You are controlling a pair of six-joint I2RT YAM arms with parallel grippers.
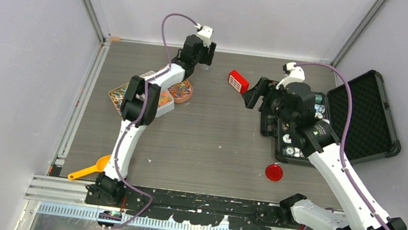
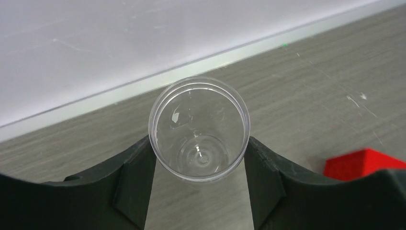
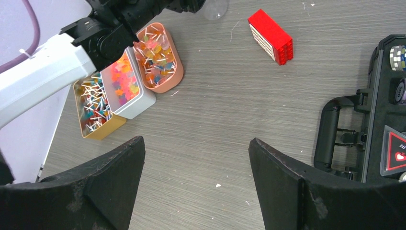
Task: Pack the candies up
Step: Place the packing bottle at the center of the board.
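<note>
The left pincer [image 2: 198, 165] grips a clear cup [image 2: 198, 120] just left of the red box [image 2: 364, 163], one finger touching each side. The right pincer [image 3: 196, 153] gapes wide and empty just right of that box. The candies [image 3: 153, 52] fill three tubs [image 3: 168, 86] on the bench [image 3: 225, 110], farther left of it.

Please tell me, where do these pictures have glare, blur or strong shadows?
Left wrist view: small white glints on the clear cup, left fingers dark with little detail. Right wrist view: right fingers close and slightly soft, candies sharp. Top view: even light, only soft shadows.
</note>
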